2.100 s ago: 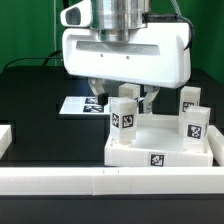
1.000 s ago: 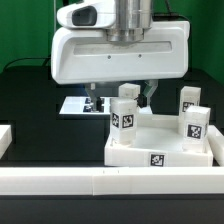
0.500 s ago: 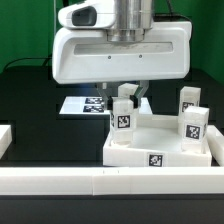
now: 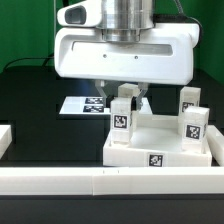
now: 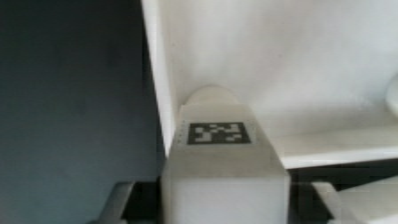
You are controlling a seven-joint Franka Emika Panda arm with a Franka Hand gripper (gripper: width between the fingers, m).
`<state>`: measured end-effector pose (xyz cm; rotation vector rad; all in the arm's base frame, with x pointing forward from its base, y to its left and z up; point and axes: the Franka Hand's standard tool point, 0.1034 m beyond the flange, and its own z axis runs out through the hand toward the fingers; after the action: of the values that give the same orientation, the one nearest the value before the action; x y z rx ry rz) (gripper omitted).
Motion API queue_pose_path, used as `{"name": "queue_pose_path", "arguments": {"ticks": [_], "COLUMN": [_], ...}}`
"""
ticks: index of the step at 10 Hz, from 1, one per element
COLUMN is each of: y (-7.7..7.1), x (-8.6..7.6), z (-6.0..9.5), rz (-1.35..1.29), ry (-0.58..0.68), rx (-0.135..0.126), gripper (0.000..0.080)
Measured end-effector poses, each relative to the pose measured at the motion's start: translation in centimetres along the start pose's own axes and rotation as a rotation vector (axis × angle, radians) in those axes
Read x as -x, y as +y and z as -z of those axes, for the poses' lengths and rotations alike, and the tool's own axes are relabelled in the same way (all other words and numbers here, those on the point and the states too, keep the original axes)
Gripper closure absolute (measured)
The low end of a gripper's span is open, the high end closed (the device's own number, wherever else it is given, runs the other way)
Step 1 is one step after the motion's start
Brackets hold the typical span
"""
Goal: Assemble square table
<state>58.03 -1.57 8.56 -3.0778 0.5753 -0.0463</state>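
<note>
The gripper is clamped on the top of a white leg standing upright at a corner of the tabletop on the black table; two more legs stand at the exterior view's right; the marker board lies behind.

A black table carries the white square table top. The marker board lies flat behind it; a long white border rail lies before it.
</note>
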Motion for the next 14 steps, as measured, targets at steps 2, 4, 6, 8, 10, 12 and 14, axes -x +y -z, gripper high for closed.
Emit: {"name": "queue_pose_path", "arguments": {"ticks": [2,4,6,8,10,12,14], "y": [-0.07,-0.06,-0.08,-0.09,-0.14,-0.13,-0.17], "x": [0.08,0.06,0.08,0.01,0.01,0.01,-0.08], "z": [-0.07,-0.14,-0.20,-0.22,-0.23,-0.24,-0.26], "rz": [-0.182,-0.403,-0.653,-0.838,-0.910,-0.852,-0.734], "ry": [0.001,0.004,-0.005,-0.013,-0.016,-0.014,0.000], "rx": [-0.005,-0.022,-0.042,-0.045,-0.046,-0.046,-0.048], "gripper": [0.0514,0.0512,0.0512,0.0512,0.0512,0.0276,0.0190]}}
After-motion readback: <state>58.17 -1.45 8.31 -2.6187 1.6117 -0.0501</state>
